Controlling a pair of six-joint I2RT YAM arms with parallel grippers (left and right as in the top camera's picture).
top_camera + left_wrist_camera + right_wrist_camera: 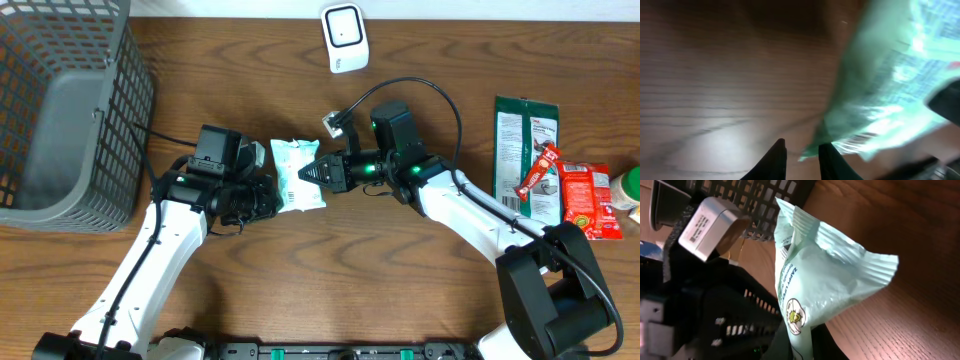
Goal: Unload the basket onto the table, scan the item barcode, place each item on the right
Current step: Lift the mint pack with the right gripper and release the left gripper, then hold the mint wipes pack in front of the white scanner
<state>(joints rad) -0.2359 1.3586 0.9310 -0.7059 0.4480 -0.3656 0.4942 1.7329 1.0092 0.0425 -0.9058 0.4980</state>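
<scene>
Wooden table (pixel 330 290), basket (pixel 135 100) at left edge, right end effector (pixel 308 173) pinching packet (pixel 290 155)

Pale green snack packet (pixel 825 275): dark small print runs along one edge above a round yellow-and-white emblem, too blurred to read. Grey box (pixel 707 222): white label with printed lines, illegible.

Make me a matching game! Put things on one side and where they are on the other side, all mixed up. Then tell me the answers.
Things:
1. grey basket
2. white scanner
3. mint bag
4. red packet

Places:
A. in the middle
B. far right
C. far left
D. at the back edge

Pairs: 1-C, 2-D, 3-A, 4-B
</scene>
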